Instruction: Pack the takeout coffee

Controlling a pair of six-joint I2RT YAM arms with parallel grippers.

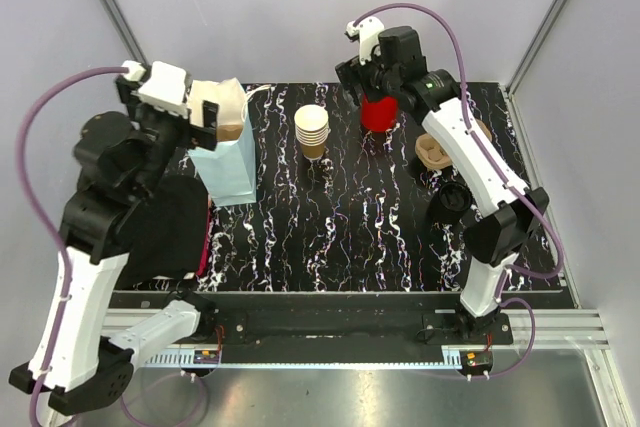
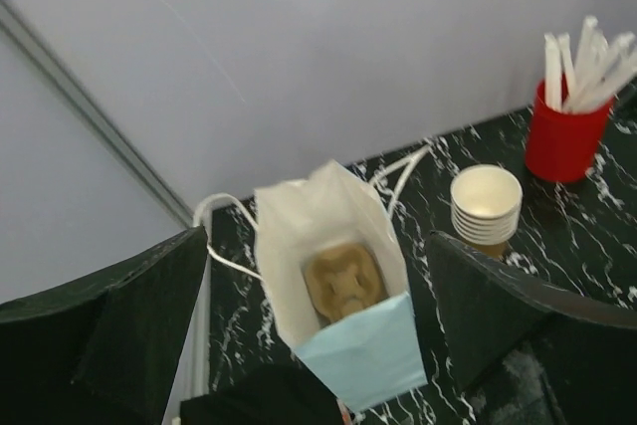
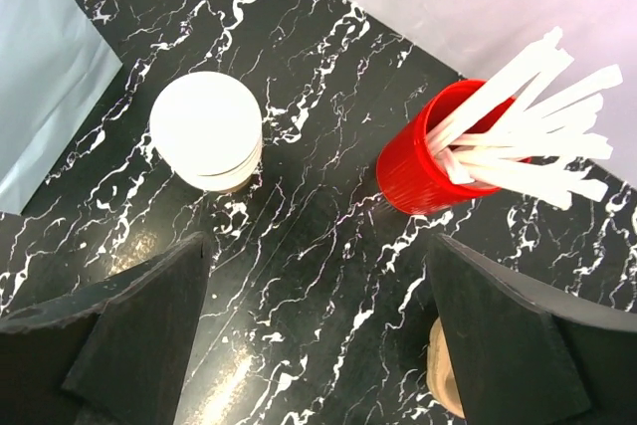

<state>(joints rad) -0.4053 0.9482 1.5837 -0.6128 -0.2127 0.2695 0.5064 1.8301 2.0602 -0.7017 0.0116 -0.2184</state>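
Observation:
I cannot make out the takeout coffee as a lidded cup in any view. A round black thing (image 1: 450, 197) sits half hidden behind my right forearm; I cannot tell what it is. A light blue paper bag (image 1: 226, 159) stands open at the left, and a brown pulp tray (image 2: 343, 281) lies inside it. My left gripper (image 1: 214, 117) hangs open just above the bag's mouth (image 2: 317, 246), with nothing between its fingers. My right gripper (image 1: 366, 79) is open and empty, high over the table beside the red cup (image 3: 318, 246).
A stack of lidless brown cups (image 1: 312, 131) (image 3: 207, 130) stands mid-table. The red cup of white sticks (image 1: 378, 113) (image 3: 430, 162) is to its right. A brown pulp carrier (image 1: 436, 152) lies near the right edge. White walls close off the back and sides.

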